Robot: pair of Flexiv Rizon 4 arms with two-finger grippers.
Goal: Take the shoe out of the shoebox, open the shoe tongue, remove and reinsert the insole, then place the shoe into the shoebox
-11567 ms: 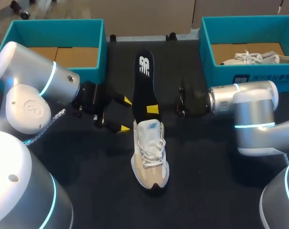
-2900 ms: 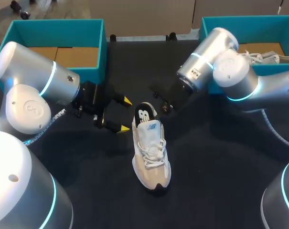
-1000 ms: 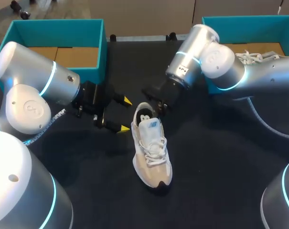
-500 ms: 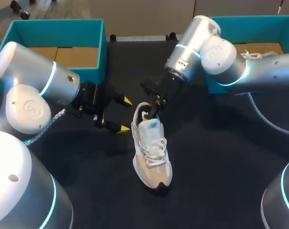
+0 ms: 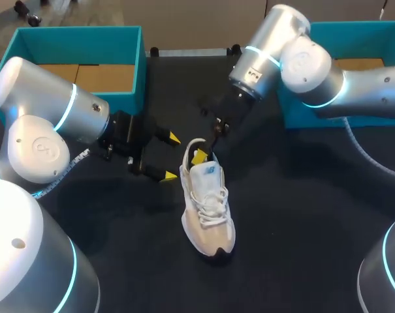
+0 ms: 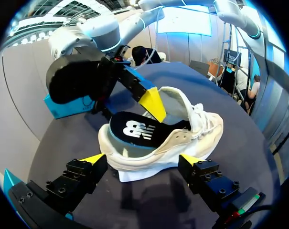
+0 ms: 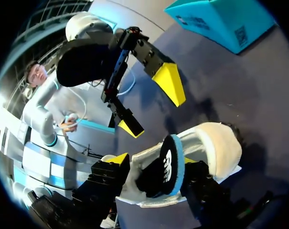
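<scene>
Insole-reinsert step, I judge; shoe lies mid-table, insole heel not yet seated; right gripper fingers spread, straddling it; left gripper spread wide beside the heel; next: press insole flat.

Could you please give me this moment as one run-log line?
insole partly in shoe | right gripper at heel opening | left gripper open beside heel | shoe on table

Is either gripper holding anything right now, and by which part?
Cannot tell for the right gripper, sitting at the heel end of the insole inside the shoe. The left gripper holds nothing.
</scene>
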